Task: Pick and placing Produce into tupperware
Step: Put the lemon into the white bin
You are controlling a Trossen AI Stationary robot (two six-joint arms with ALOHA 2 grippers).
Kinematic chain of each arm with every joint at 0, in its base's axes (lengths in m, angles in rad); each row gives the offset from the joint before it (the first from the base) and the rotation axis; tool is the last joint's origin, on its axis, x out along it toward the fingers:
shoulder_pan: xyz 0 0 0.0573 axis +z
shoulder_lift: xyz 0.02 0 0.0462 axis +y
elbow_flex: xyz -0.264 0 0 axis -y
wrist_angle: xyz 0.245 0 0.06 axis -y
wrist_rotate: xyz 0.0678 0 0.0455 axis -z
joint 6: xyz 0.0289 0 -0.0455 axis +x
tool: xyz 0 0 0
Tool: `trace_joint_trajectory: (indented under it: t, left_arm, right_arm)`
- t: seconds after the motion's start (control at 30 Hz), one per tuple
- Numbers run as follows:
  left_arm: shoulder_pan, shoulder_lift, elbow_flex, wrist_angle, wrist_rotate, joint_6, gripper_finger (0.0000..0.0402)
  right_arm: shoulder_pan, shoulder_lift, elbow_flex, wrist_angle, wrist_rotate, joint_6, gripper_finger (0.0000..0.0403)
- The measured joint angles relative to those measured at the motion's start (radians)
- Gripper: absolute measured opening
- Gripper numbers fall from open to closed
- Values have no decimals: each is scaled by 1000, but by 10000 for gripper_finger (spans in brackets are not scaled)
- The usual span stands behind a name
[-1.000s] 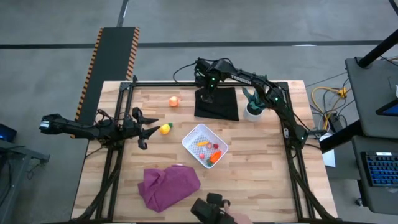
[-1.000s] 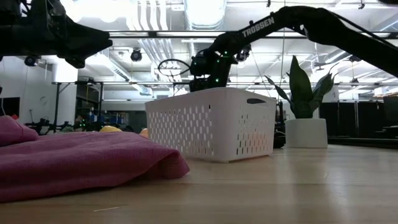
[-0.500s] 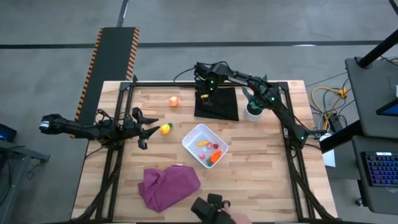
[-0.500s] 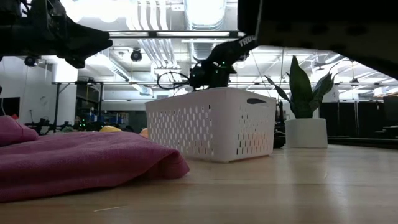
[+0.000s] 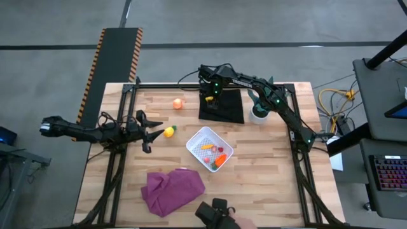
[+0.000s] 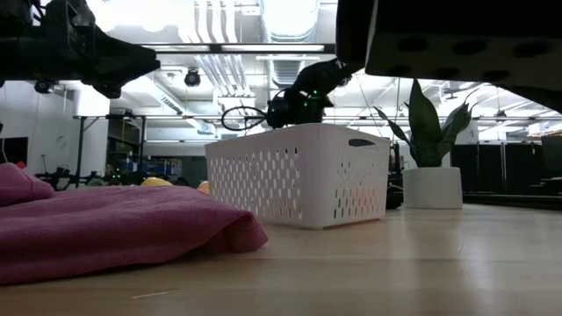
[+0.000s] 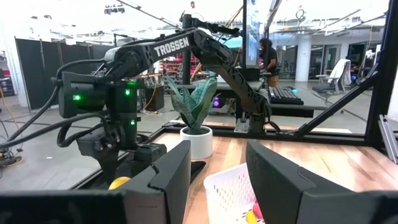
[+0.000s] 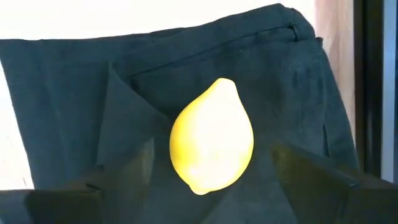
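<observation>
A yellow lemon lies on the black cloth at the far middle of the table. My right gripper hangs over it, pointing down and open, one finger on each side of the lemon with a gap to it. The white tupperware stands mid-table, holding a carrot and small red and yellow pieces. A yellow fruit with a green top lies on the wood just ahead of my open left gripper, which is level at the left. A peach ball lies farther back.
A purple cloth lies bunched near the front edge. A spiky green plant in a white pot stands just right of the black cloth. A black frame rims the table. A dark object sits at the near edge.
My right gripper has come down toward the lemon on the black cloth, still pointing downward. The lemon has stayed in place.
</observation>
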Motion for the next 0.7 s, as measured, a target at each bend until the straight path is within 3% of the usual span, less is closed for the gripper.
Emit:
trace_joint_trajectory:
  t: [0.37,0.7]
  left_arm:
    - [0,2,0,0,0,0,142]
    - [0,1,0,0,0,0,142]
  right_arm:
    - [0,-2,-30,2,0,-7,194]
    - [1,-4,-25,-17,0,-7,187]
